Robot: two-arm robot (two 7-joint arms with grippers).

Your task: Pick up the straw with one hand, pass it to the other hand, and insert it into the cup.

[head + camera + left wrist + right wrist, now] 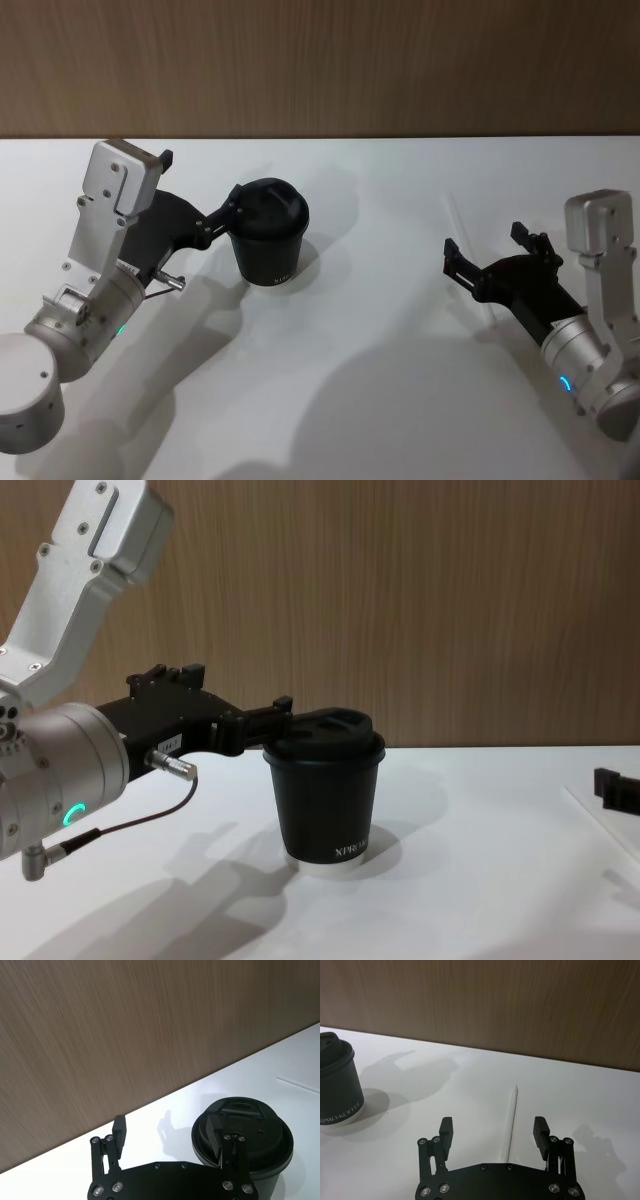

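Two grippers hold their jaws apart: the left gripper (197, 183) beside the cup (268, 240), one finger (214, 1135) over its lid (250, 1120); the right gripper (493, 1122) well right of the cup, straddling the straw (511, 1115) flat on the worktop (400, 330).

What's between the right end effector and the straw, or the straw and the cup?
Nothing visible. The right end effector is open, straddling the straw on the table. At the cup, the open left end effector has one finger by the lid rim.
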